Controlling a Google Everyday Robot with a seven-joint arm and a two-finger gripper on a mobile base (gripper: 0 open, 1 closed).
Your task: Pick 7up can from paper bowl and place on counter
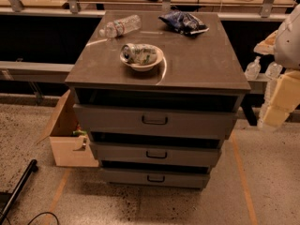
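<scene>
Dark grey-brown glossy counter point(201, 64) carries a cream paper bowl point(143, 68), with the green-and-white aluminium 7up can point(139, 53) lying sideways inside. The cream pincer point(276, 109) hangs off right, well apart; it is fully open. Best to descend vertically and close across the can's width.

Glossy counter point(201, 60), paper bowl point(141, 67), metal can point(139, 53), tool point(274, 115) right

Water bottle point(120, 26) lies near snack bag point(183, 22); cardboard box point(65, 142) on floor.
</scene>
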